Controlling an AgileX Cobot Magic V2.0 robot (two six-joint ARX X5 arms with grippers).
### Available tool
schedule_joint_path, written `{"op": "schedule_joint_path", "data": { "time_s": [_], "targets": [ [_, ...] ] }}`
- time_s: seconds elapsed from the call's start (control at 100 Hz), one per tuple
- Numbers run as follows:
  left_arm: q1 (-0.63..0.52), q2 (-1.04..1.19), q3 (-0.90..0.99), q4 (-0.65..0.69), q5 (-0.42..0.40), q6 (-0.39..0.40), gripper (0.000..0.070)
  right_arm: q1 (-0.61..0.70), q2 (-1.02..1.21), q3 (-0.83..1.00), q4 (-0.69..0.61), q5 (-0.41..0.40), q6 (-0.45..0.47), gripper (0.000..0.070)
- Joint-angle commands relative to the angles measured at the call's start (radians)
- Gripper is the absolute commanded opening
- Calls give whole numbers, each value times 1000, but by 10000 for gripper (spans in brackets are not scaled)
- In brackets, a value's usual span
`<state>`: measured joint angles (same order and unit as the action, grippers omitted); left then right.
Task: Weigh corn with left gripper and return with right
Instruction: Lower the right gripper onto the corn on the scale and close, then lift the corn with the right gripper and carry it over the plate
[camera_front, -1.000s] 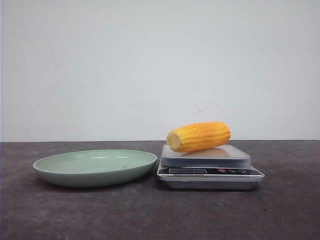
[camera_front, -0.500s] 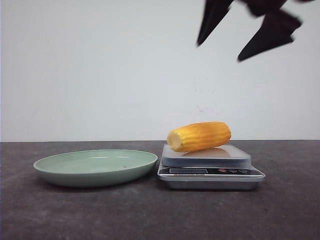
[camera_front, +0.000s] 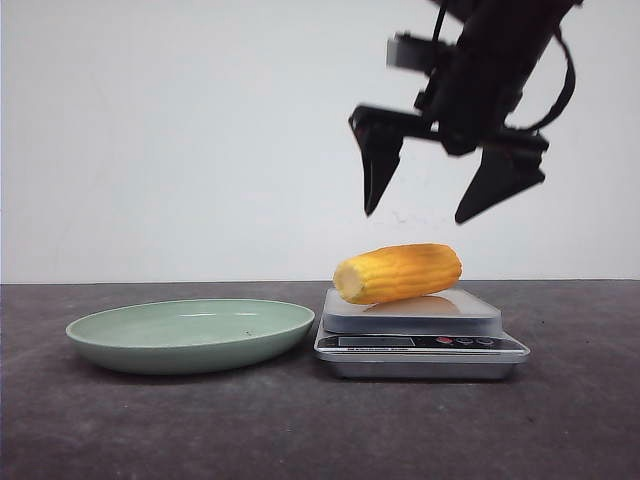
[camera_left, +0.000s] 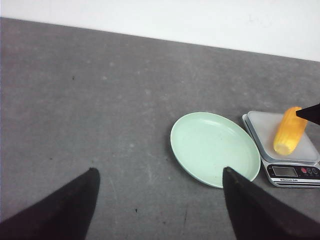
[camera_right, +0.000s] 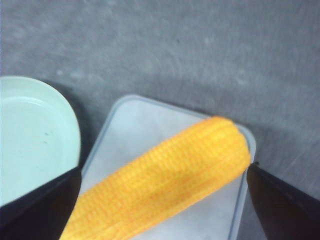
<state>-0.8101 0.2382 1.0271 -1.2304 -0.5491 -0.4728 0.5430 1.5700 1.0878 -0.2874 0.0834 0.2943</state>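
Note:
The corn (camera_front: 398, 272), a yellow-orange cob piece, lies on its side on the scale (camera_front: 420, 330), pale cut end to the left. It also shows in the right wrist view (camera_right: 165, 180) and the left wrist view (camera_left: 289, 131). My right gripper (camera_front: 418, 212) hangs open right above the corn, fingers spread wider than the cob, not touching it. In the right wrist view the right gripper (camera_right: 162, 172) has a finger at each end of the cob. My left gripper (camera_left: 159, 172) is open and empty, high above the bare table left of the green plate (camera_left: 200, 150).
The green plate (camera_front: 130, 335) stands empty just left of the scale, nearly touching it. The scale's display and buttons (camera_front: 420, 343) face the front. The dark table (camera_front: 300, 430) ends at a white wall behind.
The right gripper has come down from the top of the front view to just above the corn. The corn, scale and plate have not moved.

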Motion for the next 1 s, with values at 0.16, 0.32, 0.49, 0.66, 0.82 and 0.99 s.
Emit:
{"op": "schedule_joint_path", "data": {
  "time_s": [0.16,0.32,0.49,0.66,0.82,0.99],
  "targets": [
    [-8,-6,8,19,-1,2,474,14,87,20,27,29,47,675],
    [-8,-6,8,18,-1,1,474,19,124,20,11,21,69,673],
    [-8,-6,8,19,-1,1,474,37,125,20,-5,27,73,547],
    [-8,-6,8,18,-1,2,474,42,124,20,-21,26,87,390],
    [-8,-6,8,14,-1,9,474,53,124,20,-20,26,92,139],
    [-8,-6,8,11,-1,13,474,60,124,20,-19,26,91,0]
  ]
}}
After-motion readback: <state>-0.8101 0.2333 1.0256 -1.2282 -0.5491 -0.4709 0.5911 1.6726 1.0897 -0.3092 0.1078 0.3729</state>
